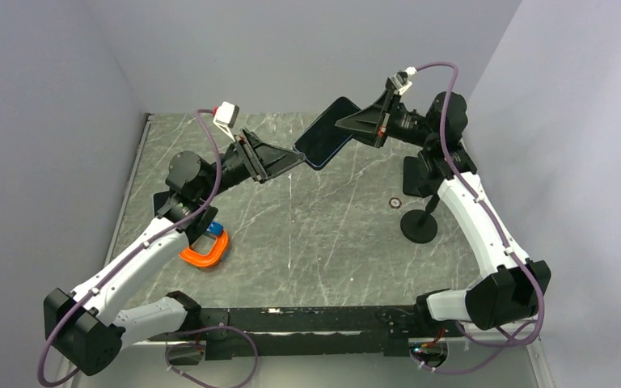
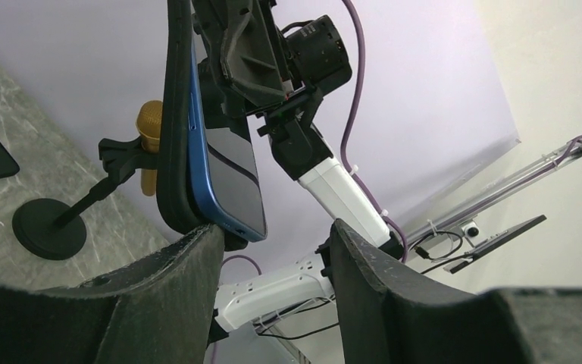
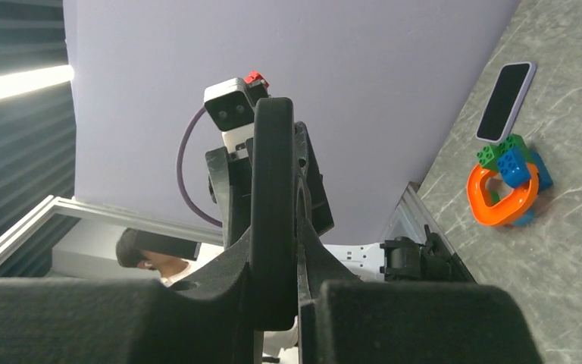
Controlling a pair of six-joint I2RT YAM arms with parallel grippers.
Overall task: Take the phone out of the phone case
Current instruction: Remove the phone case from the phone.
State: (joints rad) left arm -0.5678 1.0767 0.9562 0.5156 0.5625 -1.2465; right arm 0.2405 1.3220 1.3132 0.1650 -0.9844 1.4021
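A blue phone (image 2: 231, 171) with a dark screen sits in a black case (image 2: 173, 114), held in the air over the far middle of the table (image 1: 327, 133). My right gripper (image 1: 346, 123) is shut on its upper end; in the right wrist view the case (image 3: 273, 174) stands edge-on between the closed fingers (image 3: 314, 250). My left gripper (image 1: 297, 157) is open at the phone's lower corner. In the left wrist view its left finger (image 2: 174, 280) touches the case's bottom corner, and the right finger (image 2: 364, 273) stands apart from the phone.
A gold microphone (image 2: 149, 129) on a black stand (image 1: 419, 225) is at the right, with a small round chip (image 1: 394, 202) beside it. An orange ring with toy bricks (image 1: 206, 249) lies at the left. A second phone (image 3: 506, 101) lies flat beyond the ring.
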